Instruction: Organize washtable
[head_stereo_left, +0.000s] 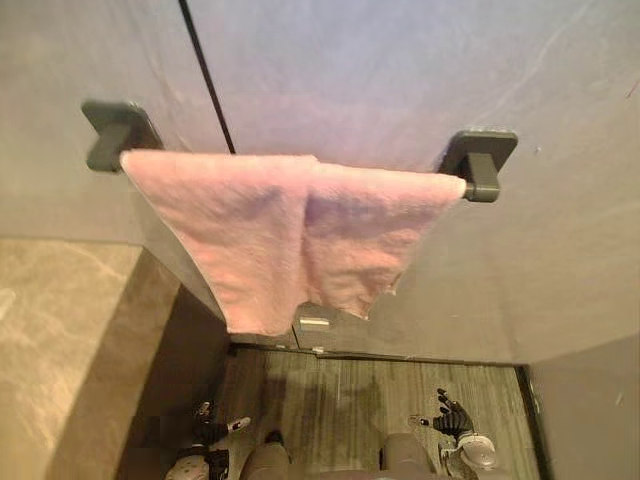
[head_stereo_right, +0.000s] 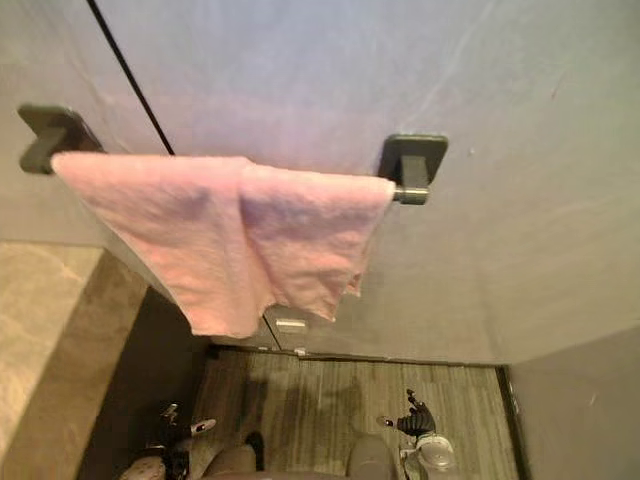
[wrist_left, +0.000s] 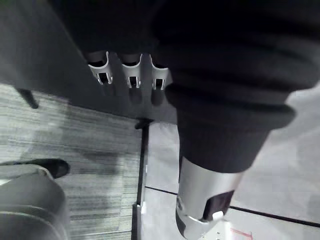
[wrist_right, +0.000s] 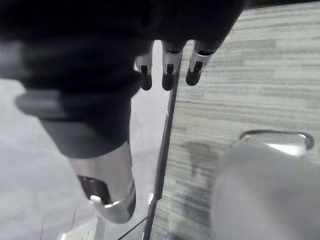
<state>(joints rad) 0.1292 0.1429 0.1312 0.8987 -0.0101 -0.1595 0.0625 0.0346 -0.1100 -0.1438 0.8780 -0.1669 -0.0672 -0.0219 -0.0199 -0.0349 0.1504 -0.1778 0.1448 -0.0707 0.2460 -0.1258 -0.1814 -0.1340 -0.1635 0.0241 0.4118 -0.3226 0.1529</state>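
Observation:
A pink towel (head_stereo_left: 290, 230) hangs folded over a dark towel bar, bunched toward the left bracket (head_stereo_left: 115, 130) and reaching almost to the right bracket (head_stereo_left: 480, 160). Its lower edge hangs uneven, longer on the left. My left hand (head_stereo_left: 205, 425) hangs low near the floor at the lower left, far below the towel. My right hand (head_stereo_left: 455, 420) hangs low at the lower right. In the wrist views the left hand's fingers (wrist_left: 131, 75) and the right hand's fingers (wrist_right: 170, 70) are relaxed and hold nothing.
The bar is fixed to a grey wall (head_stereo_left: 400, 80) with a dark vertical seam (head_stereo_left: 205, 75). A beige stone counter (head_stereo_left: 60, 340) lies at the left. Striped grey flooring (head_stereo_left: 340, 400) runs below, and a grey panel (head_stereo_left: 590, 410) stands at the lower right.

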